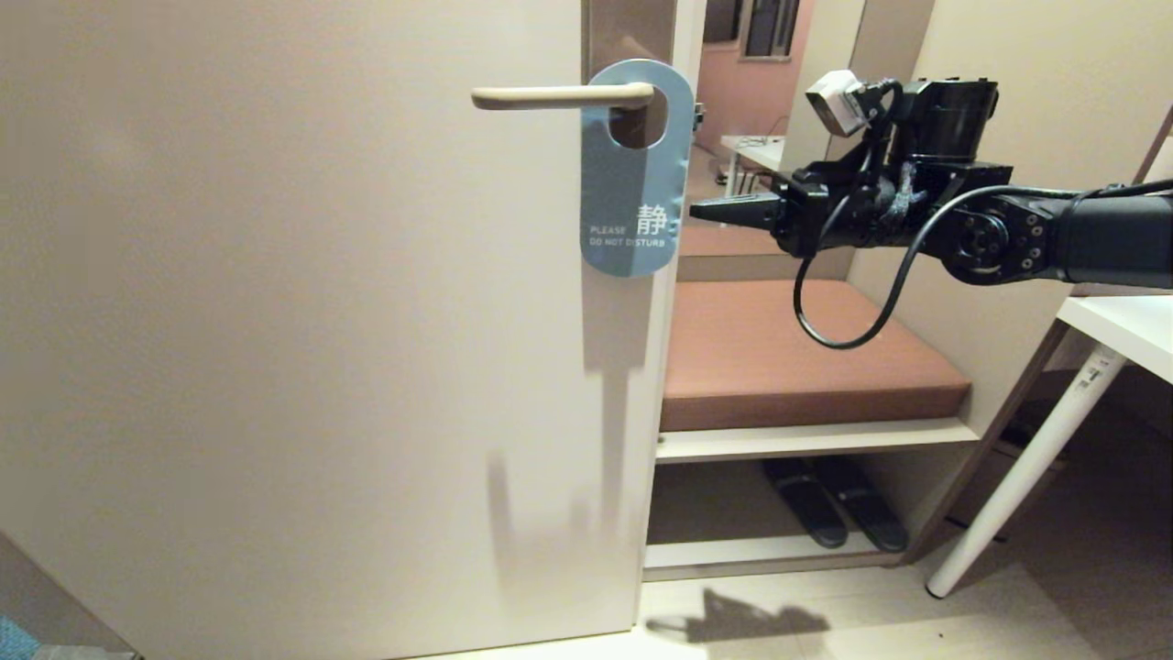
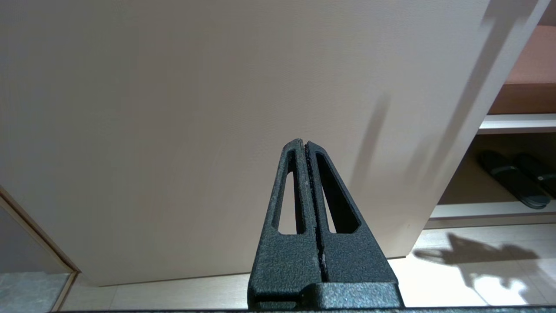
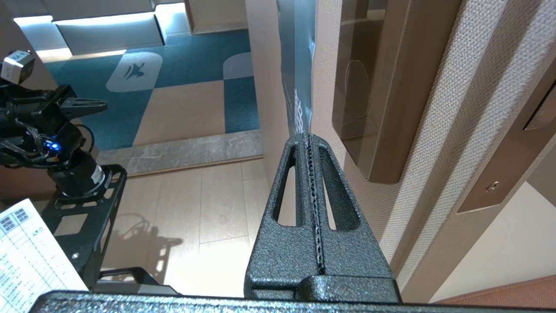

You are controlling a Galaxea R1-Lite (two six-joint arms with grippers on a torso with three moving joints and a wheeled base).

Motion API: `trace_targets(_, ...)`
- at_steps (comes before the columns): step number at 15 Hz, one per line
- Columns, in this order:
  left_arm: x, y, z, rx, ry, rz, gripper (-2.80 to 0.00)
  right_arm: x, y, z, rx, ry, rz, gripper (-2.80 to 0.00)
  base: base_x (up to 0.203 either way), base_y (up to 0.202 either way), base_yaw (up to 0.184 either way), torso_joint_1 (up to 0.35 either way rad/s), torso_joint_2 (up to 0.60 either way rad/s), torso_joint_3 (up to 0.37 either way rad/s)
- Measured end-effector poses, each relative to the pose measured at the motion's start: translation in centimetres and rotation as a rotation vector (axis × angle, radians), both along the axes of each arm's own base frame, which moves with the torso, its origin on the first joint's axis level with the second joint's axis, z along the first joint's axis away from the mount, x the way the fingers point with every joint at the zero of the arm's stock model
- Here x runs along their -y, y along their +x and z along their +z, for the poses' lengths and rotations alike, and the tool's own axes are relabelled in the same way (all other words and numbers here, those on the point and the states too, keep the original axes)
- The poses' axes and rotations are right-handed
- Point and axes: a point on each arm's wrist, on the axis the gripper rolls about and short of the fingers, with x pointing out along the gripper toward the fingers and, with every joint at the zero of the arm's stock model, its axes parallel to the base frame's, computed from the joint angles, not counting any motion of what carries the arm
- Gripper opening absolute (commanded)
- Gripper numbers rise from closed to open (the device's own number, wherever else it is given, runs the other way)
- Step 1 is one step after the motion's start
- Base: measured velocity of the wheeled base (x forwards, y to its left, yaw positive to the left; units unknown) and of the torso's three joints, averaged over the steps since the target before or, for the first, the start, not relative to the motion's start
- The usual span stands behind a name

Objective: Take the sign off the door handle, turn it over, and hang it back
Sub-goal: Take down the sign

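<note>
The sign [image 1: 632, 197] hangs by its round hole on the cream door handle [image 1: 550, 95], blue side out, reading "PLEASE DO NOT DISTURB". My right gripper [image 1: 694, 210] reaches in level from the right, shut and empty, its tip just beside the sign's right edge at the height of the lettering. In the right wrist view the gripper [image 3: 307, 135] points at the sign [image 3: 296, 56], seen edge-on. My left gripper [image 2: 304, 142] is shut and empty, low down, facing the bare lower part of the door [image 2: 195, 108].
The door [image 1: 275, 321] fills the left; its free edge [image 1: 652, 385] runs down just below the sign. Behind it is a bench with a brown cushion [image 1: 797, 348] and dark slippers [image 1: 834, 513] on the shelf beneath. A white table [image 1: 1127, 330] stands under my right arm.
</note>
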Motion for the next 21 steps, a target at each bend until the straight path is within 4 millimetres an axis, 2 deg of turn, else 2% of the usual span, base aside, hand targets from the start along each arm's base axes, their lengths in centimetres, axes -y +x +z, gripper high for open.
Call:
trace_targets(6, 0.0, 0.0, 0.0, 0.0, -0.001, 0.0, -2.8, 0.0, -0.2, 0.1, 0.002, 0.0, 0.003, 0.0, 0.0, 0.0, 0.0, 0.0, 0.0, 0.0)
trace_targets(13, 0.0, 0.0, 0.0, 0.0, 0.0, 0.0, -2.8, 0.1, -1.6, 0.5, -0.011, -0.003, 0.012, 0.0, 0.0, 0.0, 0.0, 0.0, 0.0, 0.0)
trace_targets(21, 0.0, 0.0, 0.0, 0.0, 0.0, 0.0, -2.8, -0.6, -2.5, 1.2, 0.004, 0.0, 0.034, 0.0, 0.0, 0.0, 0.0, 0.0, 0.0, 0.0)
